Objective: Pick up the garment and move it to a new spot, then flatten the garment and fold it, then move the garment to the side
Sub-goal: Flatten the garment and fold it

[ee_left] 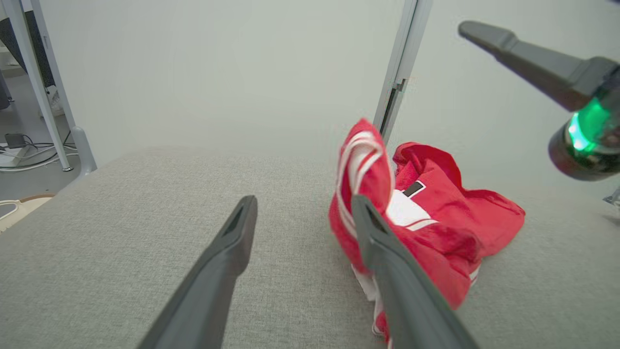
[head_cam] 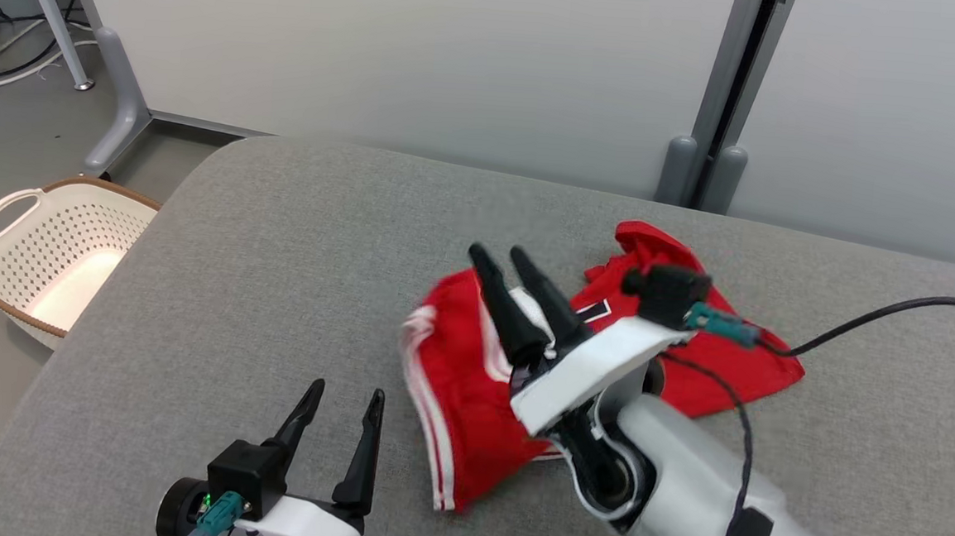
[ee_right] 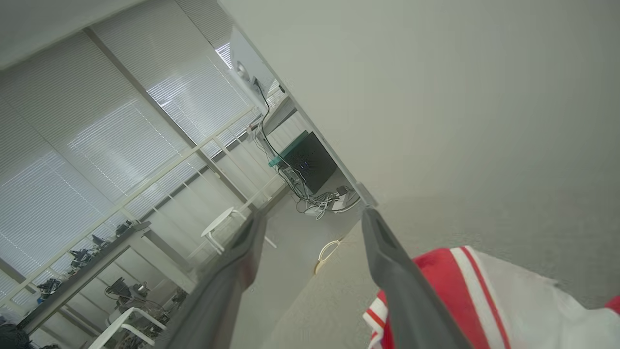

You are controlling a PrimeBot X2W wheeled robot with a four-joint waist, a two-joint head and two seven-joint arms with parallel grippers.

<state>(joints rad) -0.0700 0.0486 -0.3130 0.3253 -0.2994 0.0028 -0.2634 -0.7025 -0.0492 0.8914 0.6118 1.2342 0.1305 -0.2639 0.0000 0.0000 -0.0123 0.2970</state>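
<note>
Head view first: a red garment (head_cam: 462, 383) with white side stripes lies crumpled on the grey cloth-covered bench (head_cam: 281, 231), a little right of the middle and toward the far edge. One part spreads back to the right, the striped part bunches to the left, and its left edge is blurred.

The right gripper (head_cam: 497, 257) sits in front of the garment, its two dark fingers pointing up and away with clear space between them and no cloth in that space. A black cable (head_cam: 881, 317) runs off from its wrist to the right. The left gripper (head_cam: 348, 391) is at the lower left over bare bench, near the garment's striped edge but apart from it — its fingers spread wide, nothing in them.

Off the bench's left end a pale perforated basket (head_cam: 56, 250) stands on the floor, and a light partition (head_cam: 457, 51) rises behind.

From the left wrist, the left gripper (ee_left: 302, 203) again stands wide. The garment (ee_left: 436, 203) is heaped just past its right-hand finger, with a striped fold peaking up. One finger (ee_left: 523, 60) of the other arm hangs high at the upper right, well above the cloth, beside a green light (ee_left: 583, 123).

From the right wrist, the right gripper (ee_right: 315, 218) looks out over the bench's edge at window blinds (ee_right: 97, 145) — fingers parted and empty, with the garment (ee_right: 484, 291) at the lower right beside one finger.
</note>
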